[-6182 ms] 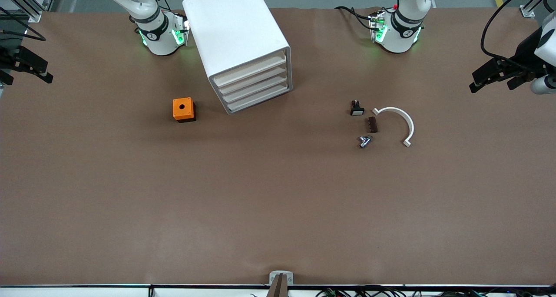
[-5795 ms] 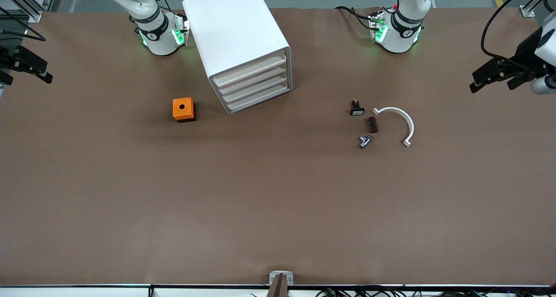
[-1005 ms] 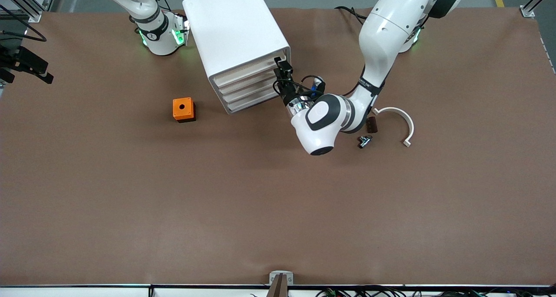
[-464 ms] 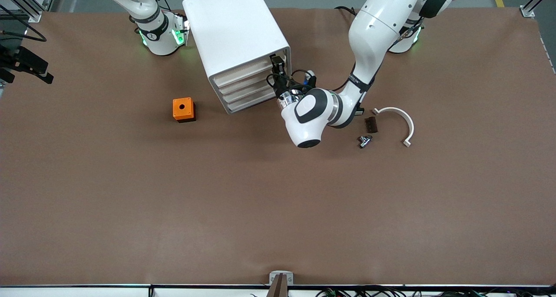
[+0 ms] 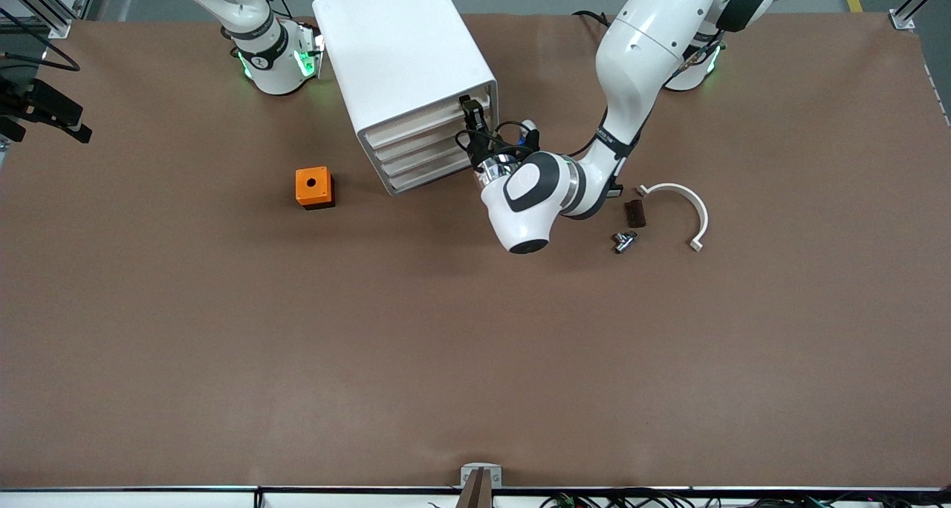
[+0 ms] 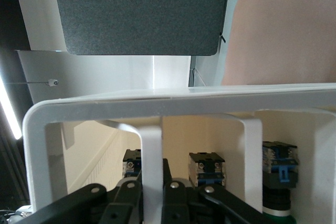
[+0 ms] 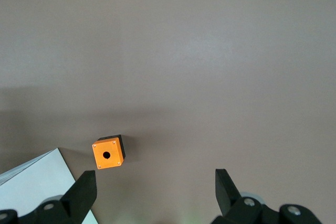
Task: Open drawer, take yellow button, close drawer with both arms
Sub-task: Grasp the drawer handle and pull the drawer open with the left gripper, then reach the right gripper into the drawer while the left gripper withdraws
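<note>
The left gripper (image 5: 471,113) pinches its black fingers (image 6: 128,203) on the handle of the top white drawer (image 5: 431,114), upper middle of the front view; next it must pull straight out; the right gripper (image 7: 155,190) waits, fingers apart; the button is hidden.

Left arm at the white drawer cabinet

The black two-finger left gripper (image 5: 471,114) is clamped on the front edge of the shallow white top drawer (image 5: 438,116) in the rounded white box cabinet (image 5: 401,55), upper centre of frame; an orange cube with a hole (image 5: 313,187) sits lower, and a white curved plastic arc (image 5: 687,211) lies at centre right.
</note>
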`<state>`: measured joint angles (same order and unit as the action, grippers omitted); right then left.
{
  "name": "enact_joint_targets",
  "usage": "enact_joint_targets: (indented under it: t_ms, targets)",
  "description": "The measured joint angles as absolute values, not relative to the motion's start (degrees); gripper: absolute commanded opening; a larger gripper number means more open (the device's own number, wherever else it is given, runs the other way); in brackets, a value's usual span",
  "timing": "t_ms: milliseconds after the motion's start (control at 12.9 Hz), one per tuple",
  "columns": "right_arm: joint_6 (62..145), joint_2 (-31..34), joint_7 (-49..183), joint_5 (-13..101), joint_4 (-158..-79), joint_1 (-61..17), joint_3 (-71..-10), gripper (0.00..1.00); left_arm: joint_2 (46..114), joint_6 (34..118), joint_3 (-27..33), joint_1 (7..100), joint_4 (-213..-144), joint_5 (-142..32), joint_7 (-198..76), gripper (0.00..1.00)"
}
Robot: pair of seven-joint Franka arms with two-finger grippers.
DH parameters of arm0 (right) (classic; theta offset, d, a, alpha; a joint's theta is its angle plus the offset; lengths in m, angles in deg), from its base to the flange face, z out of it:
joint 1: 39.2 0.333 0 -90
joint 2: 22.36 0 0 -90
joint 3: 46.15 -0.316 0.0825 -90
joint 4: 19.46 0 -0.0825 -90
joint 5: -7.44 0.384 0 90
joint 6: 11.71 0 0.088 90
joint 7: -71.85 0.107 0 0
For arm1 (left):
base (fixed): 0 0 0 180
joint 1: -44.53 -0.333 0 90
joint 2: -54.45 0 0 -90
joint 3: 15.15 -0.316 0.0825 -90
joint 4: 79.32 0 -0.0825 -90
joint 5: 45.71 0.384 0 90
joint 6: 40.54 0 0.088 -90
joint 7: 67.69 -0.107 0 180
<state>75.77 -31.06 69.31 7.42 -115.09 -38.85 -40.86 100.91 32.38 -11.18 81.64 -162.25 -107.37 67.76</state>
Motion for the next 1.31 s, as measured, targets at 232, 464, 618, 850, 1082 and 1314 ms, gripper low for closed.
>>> enact_joint_targets:
  t_ms: [232,464,618,850,1082,1314]
  targets:
    - [75.37,-30.83,69.31,7.35,-114.97,-38.85,-40.8,1.0,100.91,32.21,-11.29,78.66,-162.18,-107.38,67.76,0.07]
    - [76.01,-27.83,69.3,7.29,-115.11,-38.86,-40.64,1.0,100.91,32.14,-11.45,74.43,-162.13,-107.38,67.76,0.09]
    - [77.25,-22.75,69.3,7.24,-114.8,-38.86,-40.57,1.0,100.93,32.57,-11.52,72.3,-162.04,-107.69,67.76,0.09]
    - [78.01,-15.81,69.46,7.03,-113.26,-38.88,-40.58,1.0,100.94,32.82,-11.57,70.45,-161.99,-107.76,67.75,0.16]
    - [75.55,-15.59,77.96,7.56,-112.11,-37.86,-41.36,1.0,100.94,33.31,-11.6,69.43,-161.96,-107.76,67.34,0.53]
    - [74.04,-16.73,91.99,9.69,-111.47,-30.84,-42.06,1.0,100.94,34.48,-11.65,69.31,-161.45,-107.76,62.41,1.0]
